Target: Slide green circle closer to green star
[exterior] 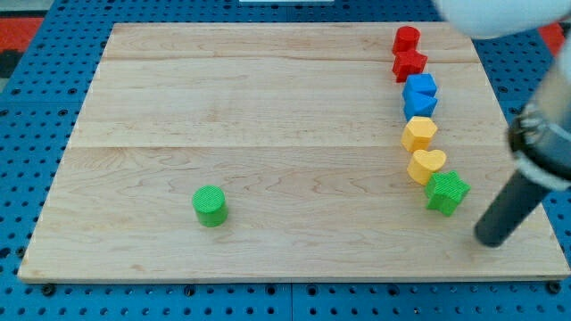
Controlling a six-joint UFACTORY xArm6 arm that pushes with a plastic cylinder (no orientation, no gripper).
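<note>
The green circle [210, 206] sat alone toward the board's lower left, well apart from everything else, so the task looked not yet begun. Far to the view's right, the green star [447, 193] ended a column of red, blue and yellow blocks, touching the yellow heart [427, 165]. My tip [489, 241], a bare rod without jaws, rested just right of the star, on the side for pushing it left.
</note>
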